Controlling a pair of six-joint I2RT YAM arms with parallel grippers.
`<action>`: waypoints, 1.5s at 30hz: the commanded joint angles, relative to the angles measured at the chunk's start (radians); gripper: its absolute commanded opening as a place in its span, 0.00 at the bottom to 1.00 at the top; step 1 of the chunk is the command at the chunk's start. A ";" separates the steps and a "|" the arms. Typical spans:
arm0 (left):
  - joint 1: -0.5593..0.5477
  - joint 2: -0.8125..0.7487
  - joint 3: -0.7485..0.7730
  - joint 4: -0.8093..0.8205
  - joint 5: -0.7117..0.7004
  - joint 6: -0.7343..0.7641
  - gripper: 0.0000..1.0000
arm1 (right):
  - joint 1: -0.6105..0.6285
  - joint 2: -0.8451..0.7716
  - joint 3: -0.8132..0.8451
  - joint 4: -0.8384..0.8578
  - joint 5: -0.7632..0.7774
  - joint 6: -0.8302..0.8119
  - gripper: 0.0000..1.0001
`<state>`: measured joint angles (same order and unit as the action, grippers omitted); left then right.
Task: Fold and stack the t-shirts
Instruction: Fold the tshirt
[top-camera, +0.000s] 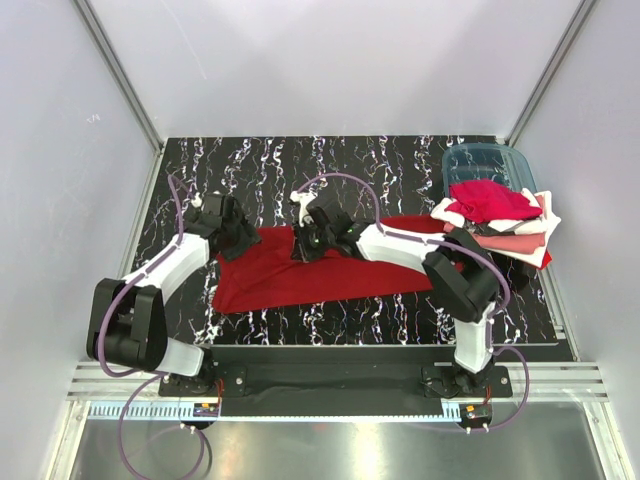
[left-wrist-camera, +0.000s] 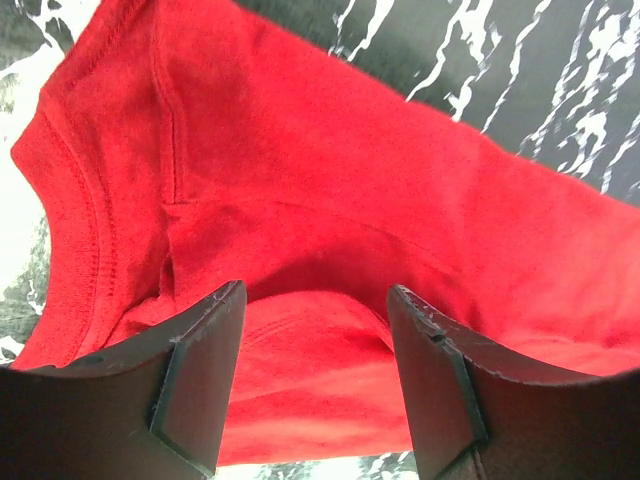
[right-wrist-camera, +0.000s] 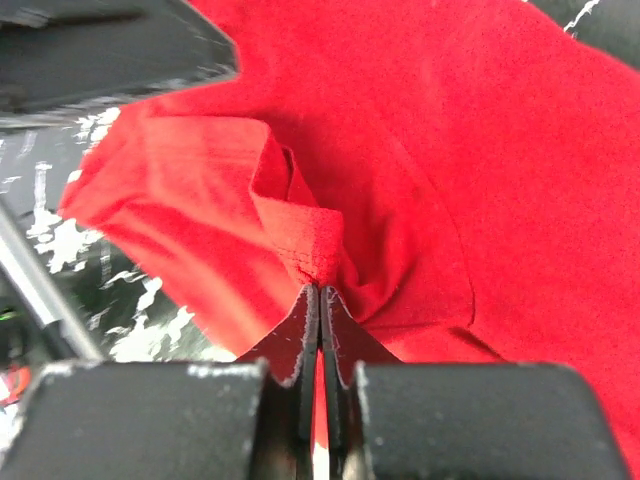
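A large deep red t-shirt (top-camera: 300, 280) lies spread across the middle of the black marbled table. My left gripper (top-camera: 243, 238) is open at the shirt's far left corner, its jaws wide apart just over the red cloth (left-wrist-camera: 330, 230) near a seam and hem. My right gripper (top-camera: 312, 245) is shut on a pinched fold of the same shirt (right-wrist-camera: 320, 262) in its left part, in from the far edge. A stack of folded red, pink and white shirts (top-camera: 497, 222) lies at the right.
A teal translucent bin (top-camera: 488, 165) stands at the back right behind the stack. The table (top-camera: 380, 160) has grey walls on three sides and a metal rail at the near edge.
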<state>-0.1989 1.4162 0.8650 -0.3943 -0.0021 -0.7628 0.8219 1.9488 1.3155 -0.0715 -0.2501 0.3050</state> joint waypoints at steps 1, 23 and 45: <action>-0.028 -0.025 -0.030 0.022 -0.007 0.034 0.63 | 0.008 -0.091 -0.036 0.041 -0.046 0.080 0.06; -0.002 -0.178 -0.172 0.061 -0.003 0.042 0.66 | -0.003 -0.111 -0.165 0.184 0.043 0.075 0.63; 0.135 -0.180 -0.261 0.153 0.194 0.026 0.65 | 0.039 0.095 0.114 -0.056 0.000 -0.050 0.31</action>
<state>-0.0654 1.2583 0.5995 -0.2890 0.1593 -0.7414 0.8558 2.0560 1.4086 -0.1265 -0.2134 0.2604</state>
